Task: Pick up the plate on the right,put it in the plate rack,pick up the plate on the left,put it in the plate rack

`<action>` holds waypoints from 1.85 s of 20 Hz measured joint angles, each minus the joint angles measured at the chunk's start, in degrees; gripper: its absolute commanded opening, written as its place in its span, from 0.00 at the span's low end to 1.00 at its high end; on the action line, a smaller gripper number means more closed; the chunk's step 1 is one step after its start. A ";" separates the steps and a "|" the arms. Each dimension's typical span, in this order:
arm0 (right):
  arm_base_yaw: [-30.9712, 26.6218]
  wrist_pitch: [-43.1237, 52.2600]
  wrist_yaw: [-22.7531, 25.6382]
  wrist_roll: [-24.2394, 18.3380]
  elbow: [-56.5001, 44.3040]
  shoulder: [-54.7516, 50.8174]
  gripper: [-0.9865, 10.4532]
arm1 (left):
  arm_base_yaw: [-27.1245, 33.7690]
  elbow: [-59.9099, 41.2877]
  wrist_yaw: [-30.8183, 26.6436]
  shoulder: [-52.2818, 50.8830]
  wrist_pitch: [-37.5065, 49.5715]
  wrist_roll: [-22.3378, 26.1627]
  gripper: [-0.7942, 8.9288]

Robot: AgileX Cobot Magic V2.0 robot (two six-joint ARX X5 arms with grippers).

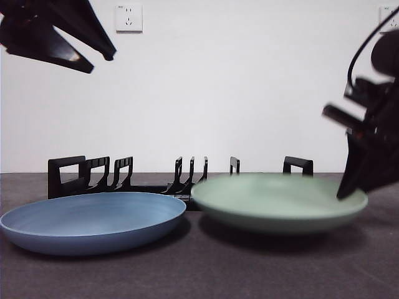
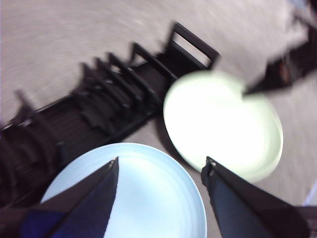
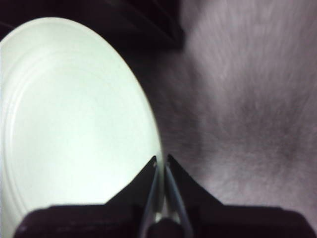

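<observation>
The pale green plate (image 1: 277,199) on the right hangs blurred just above the dark table, with a shadow beneath it. My right gripper (image 1: 349,190) (image 3: 161,159) is shut on the right rim of this green plate (image 3: 74,124). On the left, the blue plate (image 1: 93,218) (image 2: 143,193) lies flat on the table. Behind both plates runs the black plate rack (image 1: 68,174) (image 2: 99,114), its prongs holding nothing. My left gripper (image 1: 103,59) (image 2: 162,161) hovers open, high above the blue plate. In the left wrist view the green plate (image 2: 223,124) shows with the right gripper (image 2: 252,89) at its rim.
The dark table (image 1: 199,274) stretches to a white wall with a socket (image 1: 128,17) behind the rack. The rack's dark end (image 3: 148,20) lies beyond the green plate in the right wrist view.
</observation>
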 measured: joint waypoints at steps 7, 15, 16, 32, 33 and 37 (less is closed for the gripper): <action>1.16 -12.02 -0.17 2.12 7.15 -6.01 0.07 | -19.63 0.00 -19.12 0.00 -2.64 21.59 0.38; 9.75 -19.45 -2.67 2.14 14.53 -6.01 0.07 | -34.05 0.02 -29.55 3.72 -2.01 34.73 0.38; 10.40 -19.63 -3.43 2.14 14.71 -6.01 0.07 | -34.62 0.02 -29.55 4.35 -2.01 35.08 0.37; 12.31 -17.16 -3.10 2.08 15.34 -8.31 0.34 | -38.93 0.02 -29.31 7.39 -5.60 34.38 0.07; 12.22 -15.50 -1.31 2.10 15.45 -9.42 0.34 | -38.93 0.02 -29.55 7.39 -5.01 33.05 0.07; 11.96 -7.45 7.63 2.14 15.50 -16.92 0.33 | -38.42 0.02 -30.49 7.39 -1.55 25.75 0.07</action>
